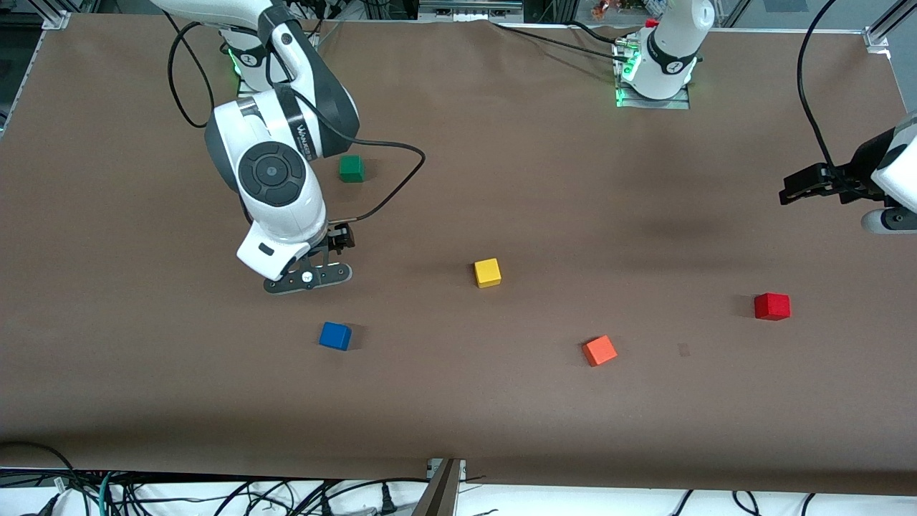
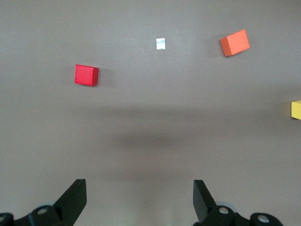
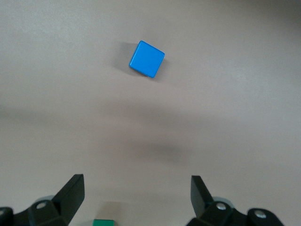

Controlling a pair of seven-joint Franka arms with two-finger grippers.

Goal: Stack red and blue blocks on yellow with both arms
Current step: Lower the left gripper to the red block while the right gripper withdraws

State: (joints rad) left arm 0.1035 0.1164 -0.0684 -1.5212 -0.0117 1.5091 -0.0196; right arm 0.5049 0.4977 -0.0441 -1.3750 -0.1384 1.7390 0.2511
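Observation:
The yellow cube [image 1: 487,272] [image 2: 296,109] sits mid-table. Nearer the front camera and toward the right arm's end lies the blue cube [image 1: 335,335] [image 3: 147,59]. The red cube [image 1: 771,306] [image 2: 86,75] rests toward the left arm's end. My right gripper [image 1: 314,276] [image 3: 136,188] hangs high over bare table between the green and blue cubes, open and empty. Up in the air at the left arm's end of the table is my left gripper [image 1: 794,189] [image 2: 139,190], open, with nothing between its fingers; the red cube is some way off from it.
An orange cube [image 1: 599,350] [image 2: 234,42] lies between the yellow and red cubes, nearer the front camera. A green cube [image 1: 351,168] [image 3: 103,222] sits by the right arm's elbow. A small tape mark [image 1: 683,349] [image 2: 160,43] is on the brown table [image 1: 458,416]. A black cable loops beside the green cube.

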